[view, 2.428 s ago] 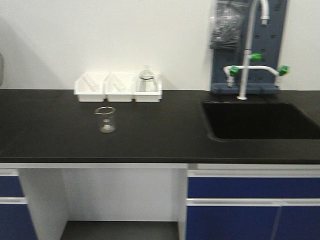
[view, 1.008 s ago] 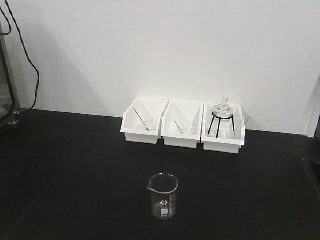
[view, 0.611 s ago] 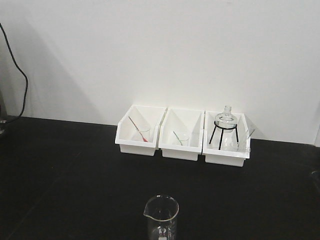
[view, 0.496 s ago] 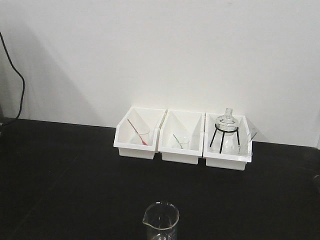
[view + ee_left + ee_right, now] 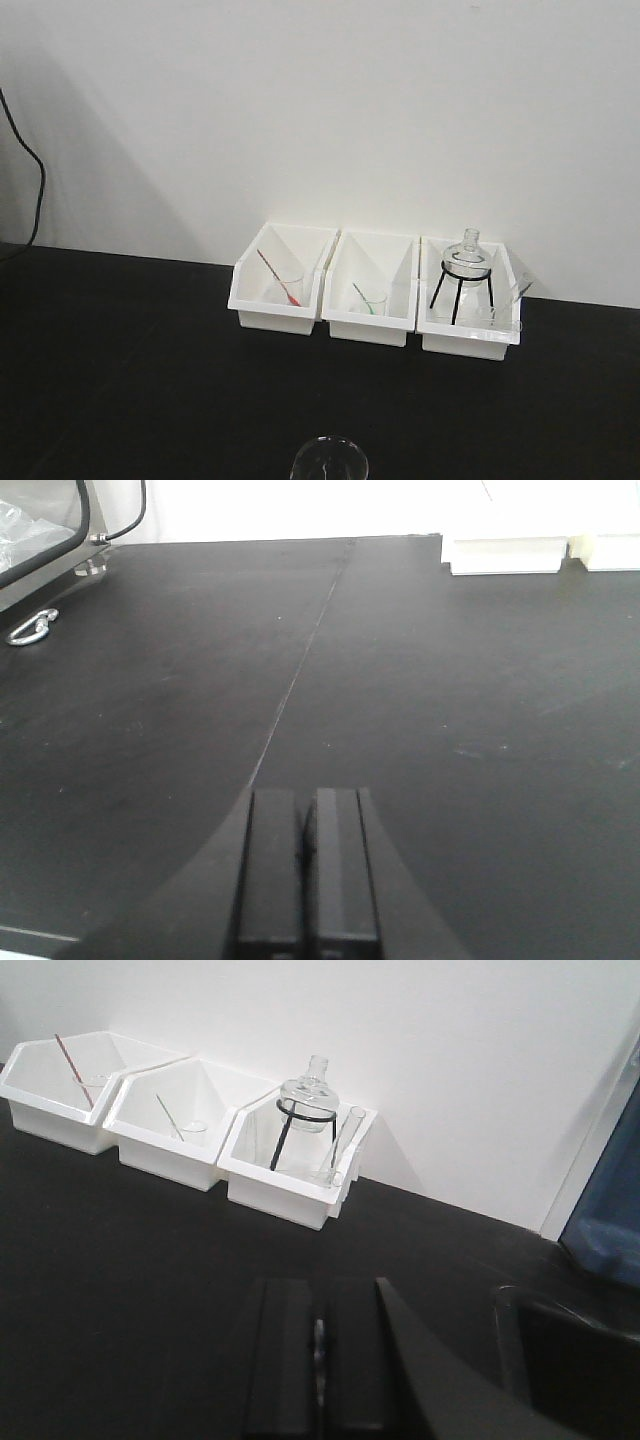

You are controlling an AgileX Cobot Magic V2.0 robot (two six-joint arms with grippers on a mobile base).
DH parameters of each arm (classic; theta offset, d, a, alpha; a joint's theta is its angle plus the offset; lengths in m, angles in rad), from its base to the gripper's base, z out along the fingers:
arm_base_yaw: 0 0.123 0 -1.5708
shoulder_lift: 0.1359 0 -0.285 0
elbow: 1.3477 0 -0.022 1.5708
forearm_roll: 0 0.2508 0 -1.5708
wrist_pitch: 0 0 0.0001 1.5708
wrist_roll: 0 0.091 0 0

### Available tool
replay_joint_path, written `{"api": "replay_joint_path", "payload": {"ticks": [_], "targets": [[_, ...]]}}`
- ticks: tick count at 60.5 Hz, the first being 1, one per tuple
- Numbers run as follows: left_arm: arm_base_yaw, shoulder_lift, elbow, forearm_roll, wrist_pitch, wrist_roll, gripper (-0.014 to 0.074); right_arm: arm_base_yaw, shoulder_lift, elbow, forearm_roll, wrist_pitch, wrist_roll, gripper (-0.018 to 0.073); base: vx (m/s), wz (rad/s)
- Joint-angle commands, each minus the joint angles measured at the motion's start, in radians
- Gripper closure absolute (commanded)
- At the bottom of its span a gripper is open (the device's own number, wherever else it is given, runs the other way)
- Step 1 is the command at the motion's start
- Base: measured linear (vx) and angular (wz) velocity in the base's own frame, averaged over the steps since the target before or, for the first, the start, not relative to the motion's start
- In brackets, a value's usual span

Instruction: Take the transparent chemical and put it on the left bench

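The transparent chemical (image 5: 329, 1174) is a small clear beaker with a clear dropper. It stands in the rightmost white bin (image 5: 280, 1197), right of the flask on a black tripod (image 5: 305, 1100). It also shows in the front view (image 5: 506, 310). My right gripper (image 5: 318, 1305) is shut and empty, low over the black countertop (image 5: 120, 1260), well short of that bin. My left gripper (image 5: 303, 810) is shut and empty over the same kind of black countertop (image 5: 450, 700). Neither gripper shows in the front view. Blue cabinet fronts are out of view.
Two more white bins hold small beakers with a red-tipped (image 5: 280, 285) and a green-tipped dropper (image 5: 366, 300). A larger clear beaker (image 5: 329, 462) stands in front, cut by the frame's bottom edge. A sink (image 5: 565, 1355) lies right. A metal ring (image 5: 30, 628) and equipment lie far left.
The front view has closed in on the bins and shifted. The larger beaker has slid down to the bottom edge, and the sink has left that view.
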Motion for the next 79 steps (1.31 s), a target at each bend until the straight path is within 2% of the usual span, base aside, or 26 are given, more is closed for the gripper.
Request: {"api": "replay_joint_path", "payload": {"ticks": [1, 22, 25, 35, 39, 42, 45, 54, 58, 62, 69, 79], "targets": [[-0.002, -0.019, 0.016, -0.001, -0.078, -0.008, 0.0600, -0.002, 0.006, -0.028, -0.016, -0.091, -0.012, 0.0559, 0.05, 0.01], [-0.002, -0.019, 0.016, -0.001, -0.078, -0.008, 0.0600, -0.002, 0.010, -0.028, -0.012, -0.110, -0.015, 0.0559, 0.01, 0.01], [-0.002, -0.019, 0.016, -0.001, -0.078, -0.008, 0.0600, -0.002, 0.020, -0.028, -0.004, -0.154, -0.006, 0.0559, 0.00, 0.00], [-0.002, -0.019, 0.016, -0.001, -0.078, -0.008, 0.0600, -0.002, 0.140, -0.034, 0.043, -0.516, 0.107, 0.0559, 0.00, 0.00], [-0.002, -0.019, 0.016, -0.001, -0.078, -0.008, 0.0600, -0.002, 0.222, -0.053, 0.029, -0.597, 0.170, 0.0559, 0.00, 0.00], [-0.002, -0.019, 0.016, -0.001, -0.078, -0.008, 0.0600, -0.002, 0.295, -0.082, -0.021, -0.664, 0.219, 0.0559, 0.00, 0.00], [-0.002, -0.019, 0.016, -0.001, -0.078, -0.008, 0.0600, -0.002, 0.382, -0.114, -0.111, -0.740, 0.265, 0.0559, 0.00, 0.00], [-0.002, -0.019, 0.016, -0.001, -0.078, -0.008, 0.0600, -0.002, 0.634, -0.241, -0.378, -0.987, 0.509, 0.0559, 0.00, 0.00], [-0.002, -0.019, 0.016, -0.001, -0.078, -0.008, 0.0600, -0.002, 0.736, -0.306, -0.489, -1.026, 0.546, 0.0559, 0.00, 0.00], [-0.002, -0.019, 0.016, -0.001, -0.078, -0.008, 0.0600, -0.002, 0.811, -0.358, -0.536, -1.048, 0.568, 0.0559, 0.00, 0.00], [-0.002, -0.019, 0.016, -0.001, -0.078, -0.008, 0.0600, 0.012, 0.920, -0.438, -0.560, -1.104, 0.641, 0.0559, 0.00, 0.00], [-0.002, -0.019, 0.016, -0.001, -0.078, -0.008, 0.0600, 0.140, 1.021, -0.527, -0.646, -0.977, 0.657, 0.0559, 0.00, 0.00]]}}
